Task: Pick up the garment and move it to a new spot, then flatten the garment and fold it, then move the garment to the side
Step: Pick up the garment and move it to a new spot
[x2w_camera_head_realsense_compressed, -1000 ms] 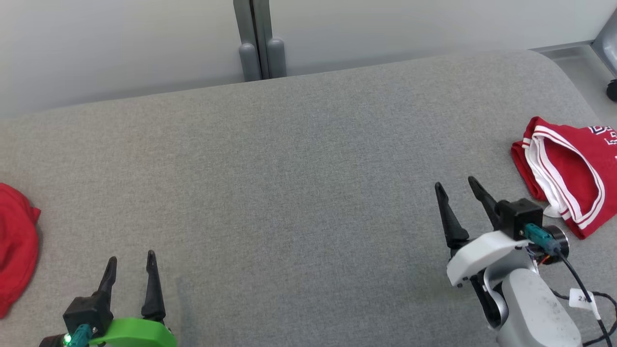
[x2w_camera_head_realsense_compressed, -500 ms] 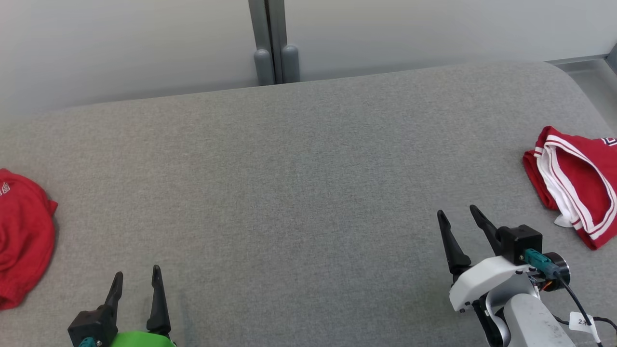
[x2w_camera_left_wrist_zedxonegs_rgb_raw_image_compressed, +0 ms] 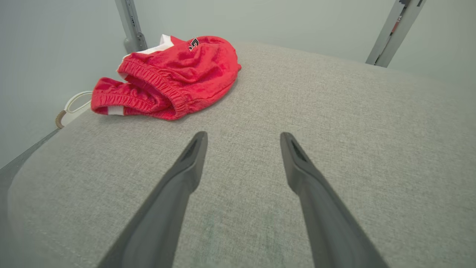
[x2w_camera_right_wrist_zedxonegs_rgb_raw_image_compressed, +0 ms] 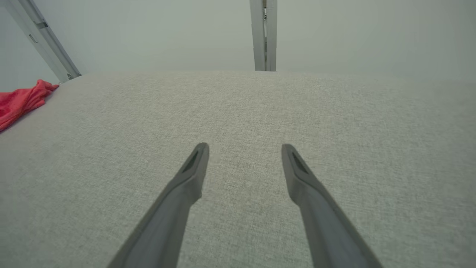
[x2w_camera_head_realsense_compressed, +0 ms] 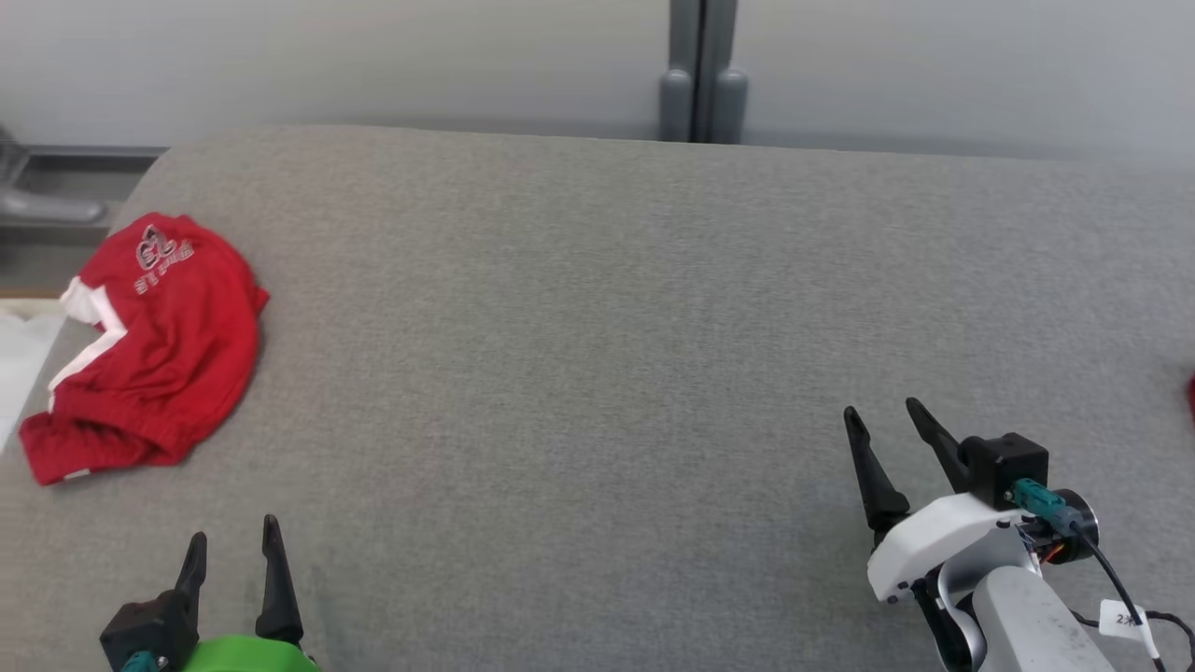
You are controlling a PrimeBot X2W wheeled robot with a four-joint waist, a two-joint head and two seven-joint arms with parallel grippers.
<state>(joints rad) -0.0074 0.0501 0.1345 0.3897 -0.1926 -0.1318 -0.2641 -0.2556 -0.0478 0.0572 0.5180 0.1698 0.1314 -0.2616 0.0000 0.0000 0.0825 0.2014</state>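
Now, left fingers (x2w_camera_head_realsense_compressed: 273,579) and right fingers (x2w_camera_head_realsense_compressed: 867,467) both apart over grey surface (x2w_camera_head_realsense_compressed: 579,373), red garment (x2w_camera_head_realsense_compressed: 168,345) far left.

Grey fabric table (x2w_camera_head_realsense_compressed: 597,327); grey post (x2w_camera_head_realsense_compressed: 702,70) behind far edge.

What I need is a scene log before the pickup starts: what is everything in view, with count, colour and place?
garment: one, red with white trim, crumpled at the table's left end
table: one, grey fabric top, across the head view
post: one, grey, behind the table's far edge
red scrap: one, right edge of the head view, too little showing to identify
left gripper: one, dark fingers, open, lower left, apart from the garment
right gripper: one, dark fingers, open, lower right, above bare table
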